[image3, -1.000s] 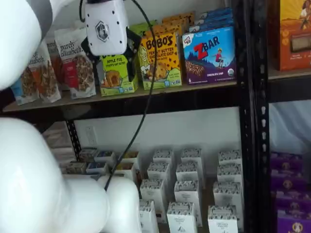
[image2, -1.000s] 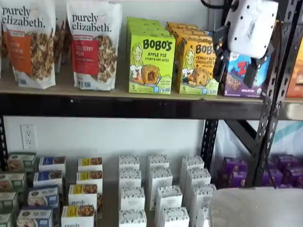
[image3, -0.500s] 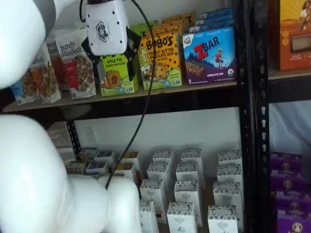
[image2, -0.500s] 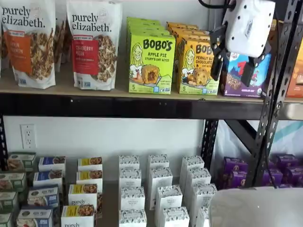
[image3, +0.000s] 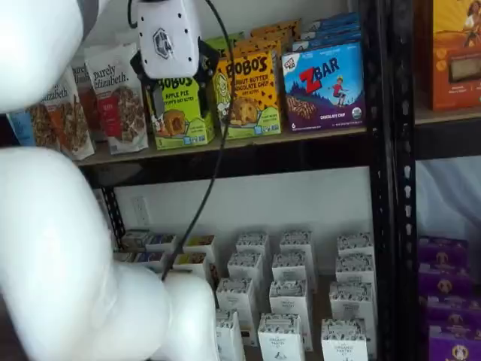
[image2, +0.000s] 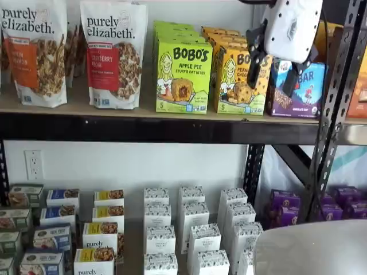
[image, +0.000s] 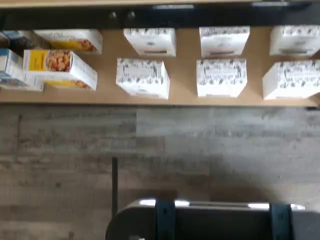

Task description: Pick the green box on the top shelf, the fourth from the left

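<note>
**Gripper spread in front of top shelf; green box not gripped**

The lime-green upright carton printed "BOBO'S APPLE PIE" (image2: 183, 76), the green box, stands upright on the long light-tan top shelf with a thick black front beam (image2: 143, 129), centre of the frame in a shelf view. Just left of it: a white "purely elizabeth." granola pouch with a red label (image2: 113, 52). Just right of it: a yellow-orange Bobo's carton (image2: 238, 80). Further right: a blue-purple ZBar box (image2: 304, 91).

The white-bodied gripper with two black fingers (image2: 272, 66) hangs at the upper right of that frame, over the yellow-orange carton and the ZBar box. A plain gap shows between its fingers; nothing is held.

In a shelf view the gripper (image3: 180, 94) sits upper left, overlapping the top of the green box (image3: 184, 113). A black cable (image3: 214, 150) trails down from it.

The wrist view shows small white patterned cartons (image: 142, 77) in rows on a tan lower board (image: 185, 65), with grey wood-look flooring (image: 200, 145) beyond.
</note>
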Robot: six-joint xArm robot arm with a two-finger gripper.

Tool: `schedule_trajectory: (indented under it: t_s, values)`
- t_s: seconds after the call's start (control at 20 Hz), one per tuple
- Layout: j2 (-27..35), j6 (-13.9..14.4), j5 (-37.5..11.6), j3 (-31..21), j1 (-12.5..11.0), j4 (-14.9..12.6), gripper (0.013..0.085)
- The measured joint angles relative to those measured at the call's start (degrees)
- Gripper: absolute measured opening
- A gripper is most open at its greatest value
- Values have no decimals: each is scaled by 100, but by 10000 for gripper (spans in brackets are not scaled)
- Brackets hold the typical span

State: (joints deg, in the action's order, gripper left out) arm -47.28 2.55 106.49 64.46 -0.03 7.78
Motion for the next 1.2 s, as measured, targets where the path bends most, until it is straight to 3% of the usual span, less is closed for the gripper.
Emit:
schedule_trajectory:
  t_s: [0.35, 0.7, 1.2]
  values:
    - [193, 356, -436, 104, 481, -310, 850]
    - [402, 477, -538, 248, 594, -267, 850]
    - [528, 809, -840, 261, 1010, -589, 850]
